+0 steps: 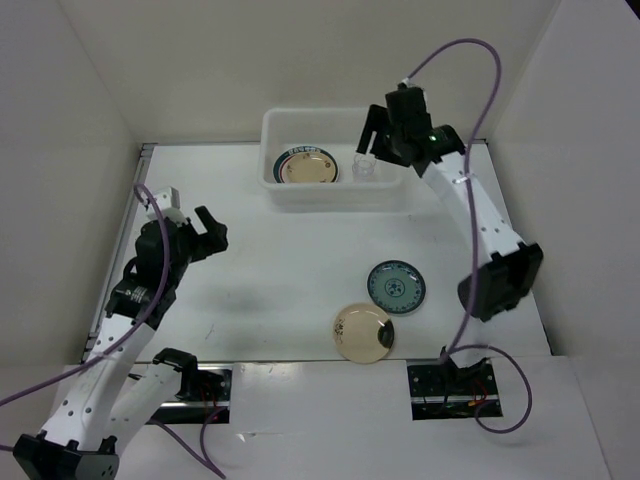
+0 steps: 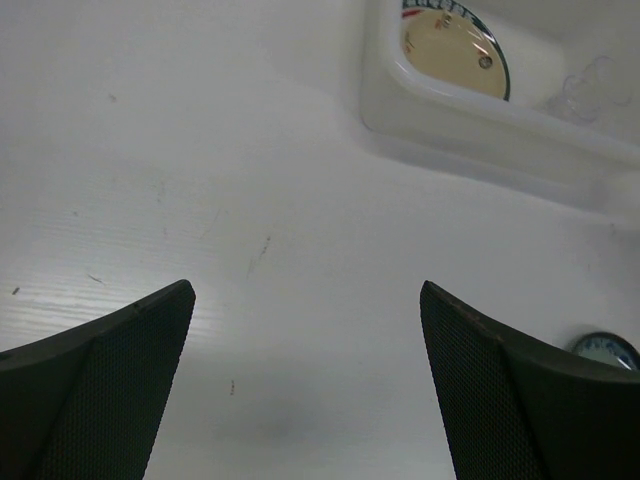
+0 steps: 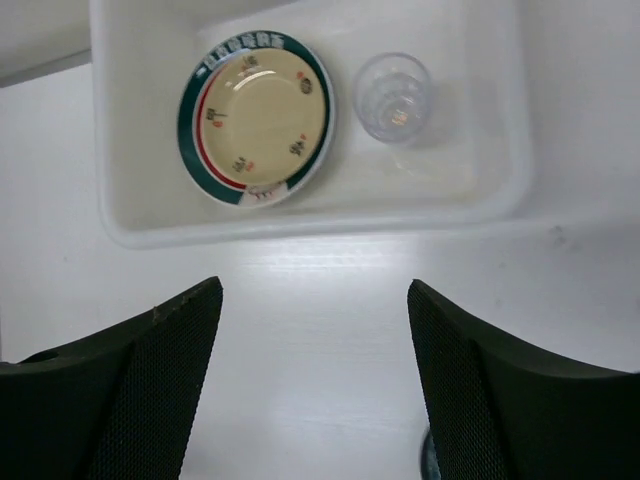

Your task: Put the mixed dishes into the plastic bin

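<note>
Nearest the arm bases, a cream plate [image 1: 360,333] lies flat on the counter [image 1: 290,270], with a smaller teal patterned plate [image 1: 396,285] just beyond it, close but apart. To the left, the left tool [image 1: 210,230] hangs over bare counter, its fingers spread and holding nothing. Both plates look stiff, glazed and likely slippery and breakable. Lying flat, each is probably best pinched at the rim, one finger eased under the raised edge. Farthest back, the plastic bin [image 1: 300,195] holds a green-and-red-rimmed plate [image 1: 305,166] and a clear glass cup [image 1: 365,168] side by side. The right tool [image 1: 368,138] hovers over the cup's end of the bin, fingers wide apart and empty.
</note>
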